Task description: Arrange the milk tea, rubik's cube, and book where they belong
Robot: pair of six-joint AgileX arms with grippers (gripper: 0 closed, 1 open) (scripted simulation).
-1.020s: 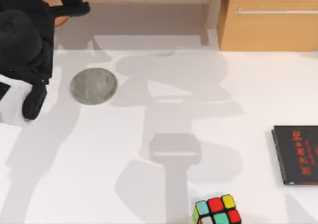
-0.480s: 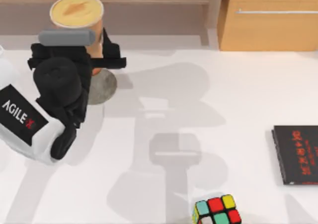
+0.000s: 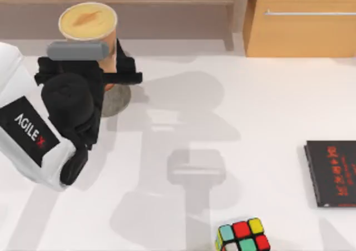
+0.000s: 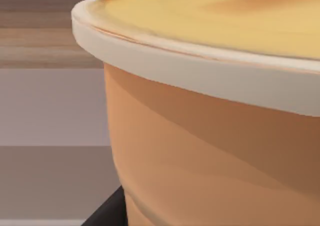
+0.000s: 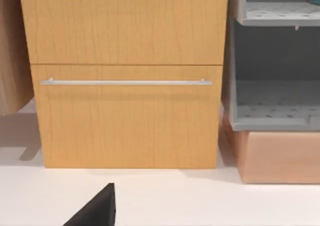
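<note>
Up at the far left of the bench [image 3: 233, 95], our left gripper [image 3: 109, 73] was clenched on the milk tea [image 3: 89, 25], its black fingers [image 3: 127, 75] pressing the orange-tan cup from either side, the pale lid showing just beyond the gripper toward the wooden shelf unit [image 3: 167, 0]. Directly beneath the gripper lay a round grey coaster [image 3: 118, 98], partly hidden by the arm; we could not tell whether the cup touched it. From the left wrist view, the milk tea [image 4: 210, 151] stood very close, its lid rim crossing above the cup wall. Well away from the gripper, at the bench's near edge, sat the rubik's cube [image 3: 243, 236], and farther right a thin black book [image 3: 332, 173] lay flat. Our right wrist view faced a wooden drawer cabinet [image 5: 125, 75] beside grey shelves [image 5: 272, 60].
</note>
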